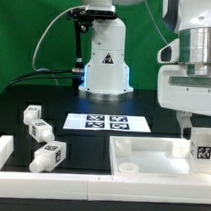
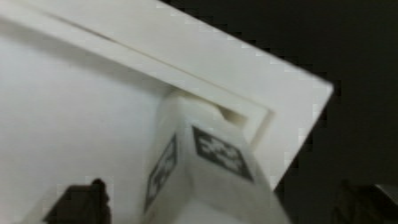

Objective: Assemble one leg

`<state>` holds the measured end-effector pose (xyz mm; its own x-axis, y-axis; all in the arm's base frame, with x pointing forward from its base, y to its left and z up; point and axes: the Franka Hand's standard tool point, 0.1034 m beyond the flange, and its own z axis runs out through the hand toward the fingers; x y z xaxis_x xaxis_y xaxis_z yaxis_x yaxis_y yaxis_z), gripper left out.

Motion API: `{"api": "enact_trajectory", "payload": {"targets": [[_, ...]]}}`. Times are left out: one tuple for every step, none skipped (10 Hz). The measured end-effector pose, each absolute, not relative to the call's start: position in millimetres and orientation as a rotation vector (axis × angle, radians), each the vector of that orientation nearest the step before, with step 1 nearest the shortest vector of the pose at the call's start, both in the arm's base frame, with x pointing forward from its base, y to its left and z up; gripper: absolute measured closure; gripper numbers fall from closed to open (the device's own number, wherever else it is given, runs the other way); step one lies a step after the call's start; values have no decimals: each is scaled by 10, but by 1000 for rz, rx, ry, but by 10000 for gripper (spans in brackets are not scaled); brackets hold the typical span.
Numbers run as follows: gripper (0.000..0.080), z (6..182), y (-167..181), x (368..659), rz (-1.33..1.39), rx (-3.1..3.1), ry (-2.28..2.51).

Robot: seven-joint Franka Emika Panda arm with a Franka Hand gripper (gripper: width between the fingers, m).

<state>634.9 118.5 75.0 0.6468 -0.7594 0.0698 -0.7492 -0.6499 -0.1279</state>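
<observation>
One leg (image 1: 202, 149), a chunky white peg with a black-and-white tag, stands at the corner of the large white tray-like panel (image 1: 151, 156) on the exterior view's right. My gripper (image 1: 197, 131) is directly above it, fingers straddling its top. In the wrist view the leg (image 2: 210, 150) sits in the panel's corner (image 2: 89, 100), and both dark fingertips (image 2: 80, 202) stand apart from its sides with gaps. The gripper (image 2: 222, 205) is open around the leg. Three look-alike legs (image 1: 39, 130) lie on the exterior view's left.
The marker board (image 1: 109, 122) lies at the table's middle, in front of the arm's white base (image 1: 103, 68). A white wall piece (image 1: 3, 148) runs along the front left. A green backdrop closes the back.
</observation>
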Motion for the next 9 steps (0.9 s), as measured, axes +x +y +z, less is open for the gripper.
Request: {"api": "enact_trajectory", "payload": {"targets": [[154, 756, 1180, 6358, -185, -2820, 1172], [151, 754, 1175, 6358, -190, -2869, 1061], [151, 754, 1172, 6359, -195, -2911, 954], [151, 755, 1172, 6358, -207, -2989, 760], [151, 757, 1182, 6367, -241, -3087, 459], [151, 744, 1173, 6390, -323, -3147, 70], [151, 734, 1098, 6400, -347, -3150, -2], [151, 733, 1076, 6403, -348, -3150, 17], [281, 733, 1082, 6402, -347, -3150, 16]]}}
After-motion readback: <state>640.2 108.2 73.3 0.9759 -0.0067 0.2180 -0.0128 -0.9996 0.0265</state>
